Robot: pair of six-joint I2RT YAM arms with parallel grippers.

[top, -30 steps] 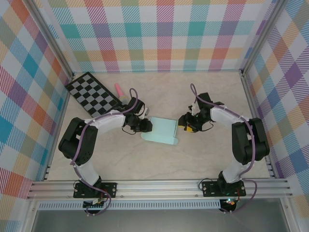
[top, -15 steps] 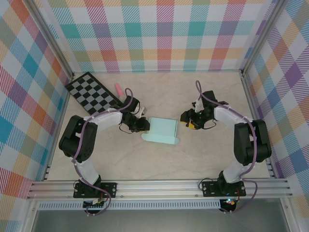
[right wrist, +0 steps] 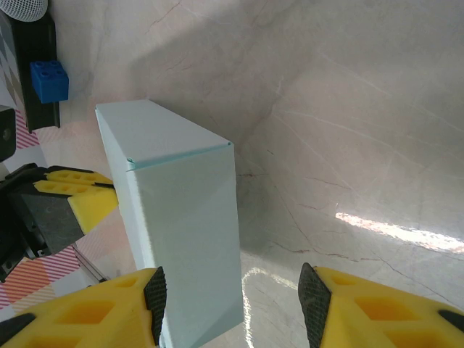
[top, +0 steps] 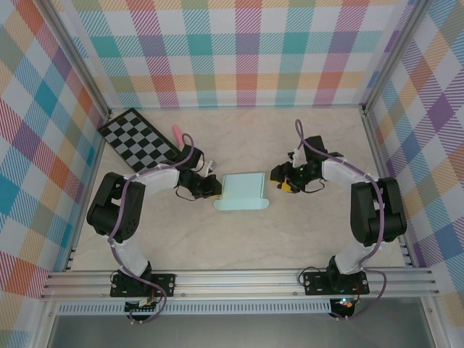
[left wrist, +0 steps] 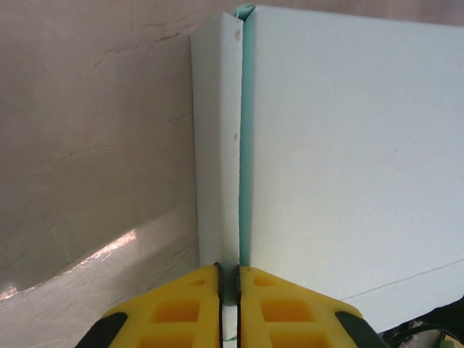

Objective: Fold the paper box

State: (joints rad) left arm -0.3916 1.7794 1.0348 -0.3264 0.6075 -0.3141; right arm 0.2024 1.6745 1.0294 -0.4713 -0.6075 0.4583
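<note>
The paper box (top: 243,191) is a pale mint card box lying flat in the middle of the table. My left gripper (top: 215,187) is at its left end. In the left wrist view its yellow fingers (left wrist: 181,308) are shut on a thin card edge of the box (left wrist: 348,159), at the seam beside a narrow side flap. My right gripper (top: 276,180) is at the box's right end. In the right wrist view it (right wrist: 230,304) stands open, with the box's end (right wrist: 185,232) between the jaws, close to the left pad (right wrist: 154,293).
A black-and-grey checkerboard (top: 140,140) lies at the back left with a pink object (top: 178,134) beside it. A small blue cube (right wrist: 49,80) sits beyond the box. Plaid walls and metal rails enclose the table.
The left gripper has closed onto the box's left edge and the box has turned slightly, now lying squarer. The right gripper has hardly moved.
</note>
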